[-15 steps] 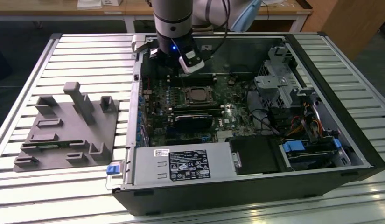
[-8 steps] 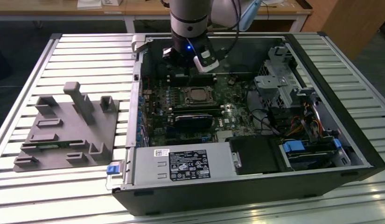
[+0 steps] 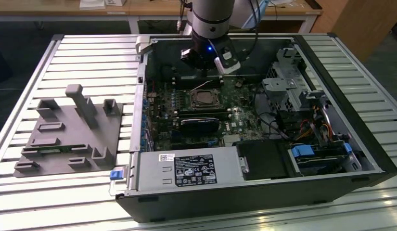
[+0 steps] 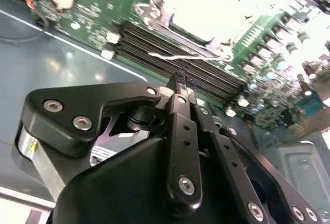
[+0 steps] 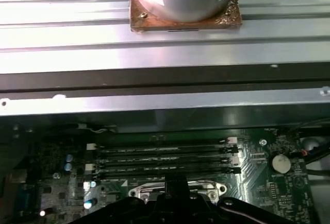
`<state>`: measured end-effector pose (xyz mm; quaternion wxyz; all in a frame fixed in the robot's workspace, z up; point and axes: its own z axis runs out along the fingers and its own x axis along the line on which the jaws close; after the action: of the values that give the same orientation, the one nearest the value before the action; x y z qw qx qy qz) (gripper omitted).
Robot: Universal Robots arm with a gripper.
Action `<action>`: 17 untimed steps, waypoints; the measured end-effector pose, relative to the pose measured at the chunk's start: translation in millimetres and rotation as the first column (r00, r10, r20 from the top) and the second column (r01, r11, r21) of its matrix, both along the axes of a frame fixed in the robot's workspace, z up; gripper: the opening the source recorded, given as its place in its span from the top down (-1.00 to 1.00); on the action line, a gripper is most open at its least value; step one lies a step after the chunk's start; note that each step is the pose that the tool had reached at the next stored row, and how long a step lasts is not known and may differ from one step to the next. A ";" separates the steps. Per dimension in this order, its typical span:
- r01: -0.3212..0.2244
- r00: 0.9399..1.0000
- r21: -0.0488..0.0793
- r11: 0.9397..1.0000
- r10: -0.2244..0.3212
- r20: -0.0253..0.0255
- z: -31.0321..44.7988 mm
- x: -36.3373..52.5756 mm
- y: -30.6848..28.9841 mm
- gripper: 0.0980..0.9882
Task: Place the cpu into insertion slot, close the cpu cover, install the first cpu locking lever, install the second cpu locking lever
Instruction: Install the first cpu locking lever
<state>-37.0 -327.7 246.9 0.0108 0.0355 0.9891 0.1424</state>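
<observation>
We see the matte black gripper (image 4: 180, 77), its slim fingers pressed together on nothing, just beside the socket on the green motherboard (image 3: 244, 121). The cpu (image 3: 205, 98), flat, square and dull grey, lies there, framed by the thin silvery cpu cover (image 5: 203, 185).

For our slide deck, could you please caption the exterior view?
Arm's gripper poised inside the open computer case, close to the cpu sitting in its motherboard socket.

Bright overhead light gleams off the ribbed tabletop (image 3: 89, 53); the case (image 3: 249, 202) interior sits shadowed. In the second wrist view, glare whitens the motherboard (image 4: 258, 38).
</observation>
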 end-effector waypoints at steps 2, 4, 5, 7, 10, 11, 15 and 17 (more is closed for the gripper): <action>0.000 1.000 0.000 1.000 0.000 0.000 0.0 1.4 -0.1 0.98; 0.000 1.000 0.000 1.000 0.000 0.000 0.0 1.5 0.0 0.98; 0.000 1.000 -0.001 1.000 0.000 0.000 0.0 1.5 0.0 0.98; 0.000 1.000 -0.001 1.000 0.000 0.000 -0.2 1.5 0.0 0.98; 0.000 1.000 -0.001 1.000 0.000 0.013 -2.4 0.7 -0.2 0.98; 0.000 1.000 -0.001 1.000 0.000 0.018 -3.2 0.4 -0.3 0.98; 0.000 0.999 -0.001 1.000 0.000 0.038 -6.0 -1.0 -1.5 0.98; 0.000 0.999 -0.001 1.000 0.000 0.049 -7.3 -2.0 -2.5 0.98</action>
<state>-38.9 -330.3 239.6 0.0351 0.0320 0.9886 0.1429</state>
